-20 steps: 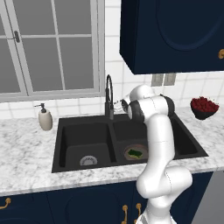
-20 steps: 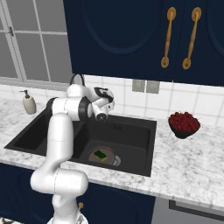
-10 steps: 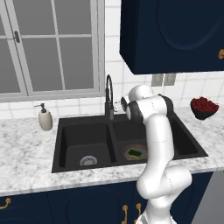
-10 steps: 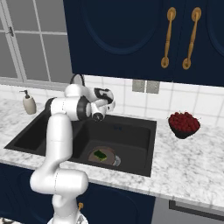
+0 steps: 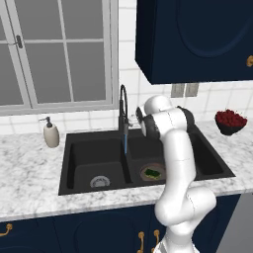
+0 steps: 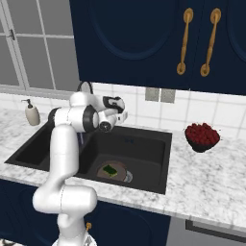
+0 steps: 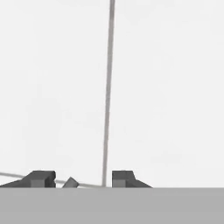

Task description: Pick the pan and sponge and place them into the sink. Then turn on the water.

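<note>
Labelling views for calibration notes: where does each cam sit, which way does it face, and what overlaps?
Left base view: behind the arm on its left, looking forward and down at the sink; the arm rises at lower right.
Right base view: behind on its right, facing the same sink; the arm rises at lower left.
Hand view: on the hand, facing white wall tile; gripper tips at the bottom.
Both base views share the pan holding the sponge, faucet, fruit bowl.

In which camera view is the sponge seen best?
The right base view: the sponge lies unobstructed inside the pan in the sink. The left base view shows it smaller, close beside the arm. The hand view faces white tiled wall.
</note>
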You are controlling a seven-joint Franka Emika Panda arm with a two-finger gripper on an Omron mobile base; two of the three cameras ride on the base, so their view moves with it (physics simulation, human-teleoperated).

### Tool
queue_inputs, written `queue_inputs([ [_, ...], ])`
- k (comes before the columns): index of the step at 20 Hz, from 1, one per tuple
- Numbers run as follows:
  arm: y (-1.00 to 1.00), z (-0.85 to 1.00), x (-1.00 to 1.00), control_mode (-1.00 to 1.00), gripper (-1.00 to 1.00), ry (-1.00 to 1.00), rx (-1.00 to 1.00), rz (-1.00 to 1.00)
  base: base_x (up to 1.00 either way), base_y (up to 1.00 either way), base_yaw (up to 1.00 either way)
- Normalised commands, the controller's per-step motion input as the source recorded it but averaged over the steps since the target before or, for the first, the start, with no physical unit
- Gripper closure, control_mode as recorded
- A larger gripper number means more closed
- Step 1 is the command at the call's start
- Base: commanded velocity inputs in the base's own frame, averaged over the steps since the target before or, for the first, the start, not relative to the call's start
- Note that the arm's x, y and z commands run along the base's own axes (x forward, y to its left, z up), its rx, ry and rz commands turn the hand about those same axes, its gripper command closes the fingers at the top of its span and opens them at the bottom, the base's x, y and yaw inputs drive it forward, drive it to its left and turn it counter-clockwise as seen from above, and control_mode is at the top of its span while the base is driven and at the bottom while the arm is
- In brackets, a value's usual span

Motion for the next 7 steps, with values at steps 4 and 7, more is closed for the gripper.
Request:
queue_inputs([
  [4, -0.94, -0.29, -0.01, -1.0, 1.0, 0.04, 0.0, -0.06, 0.0, 0.0, 0.0],
  [7, -0.85, -0.19, -0.23, -1.0, 1.0, 0.05, 0.0, -0.05, 0.0, 0.0, 0.0],
])
